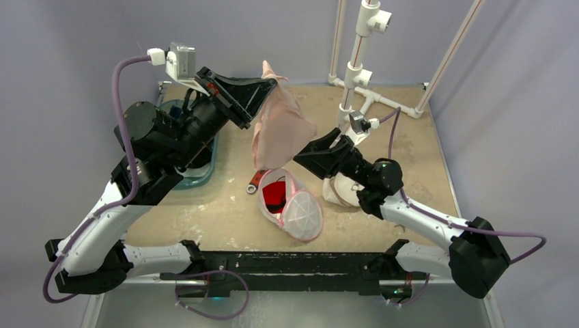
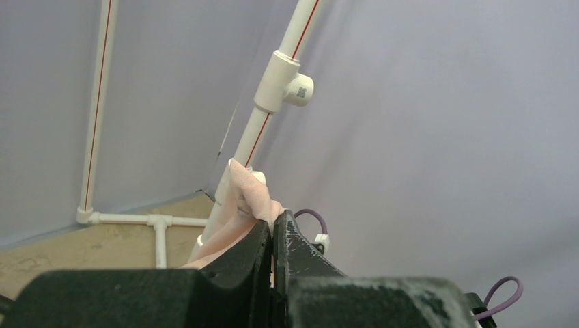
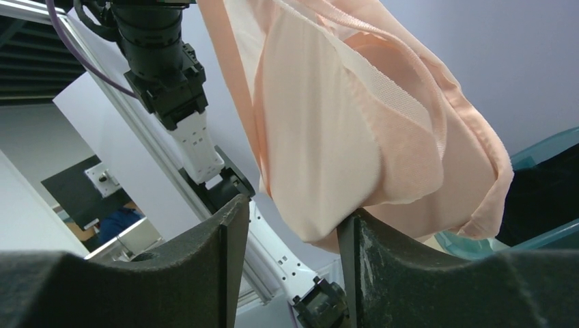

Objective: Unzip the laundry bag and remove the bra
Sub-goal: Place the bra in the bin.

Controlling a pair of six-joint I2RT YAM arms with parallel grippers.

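Note:
The peach bra [image 1: 280, 126] hangs in the air above the table, pinched at its top by my left gripper [image 1: 273, 83], which is shut on it. The left wrist view shows the bra's fabric [image 2: 242, 198] bunched between the closed jaws of that gripper [image 2: 273, 222]. My right gripper [image 1: 307, 152] is at the bra's lower edge. Its jaws stand apart in the right wrist view [image 3: 293, 208], with the bra's bottom fold [image 3: 328, 137] dipping between them and resting against the right finger. The white mesh laundry bag [image 1: 300, 212] lies open on the table below, something red [image 1: 274, 193] inside.
A teal bin [image 1: 201, 171] sits under my left arm. A white pipe frame [image 1: 355, 75] rises at the back right. A pale cloth item [image 1: 341, 191] lies beneath my right arm. A small red and silver piece [image 1: 254, 183] lies beside the bag.

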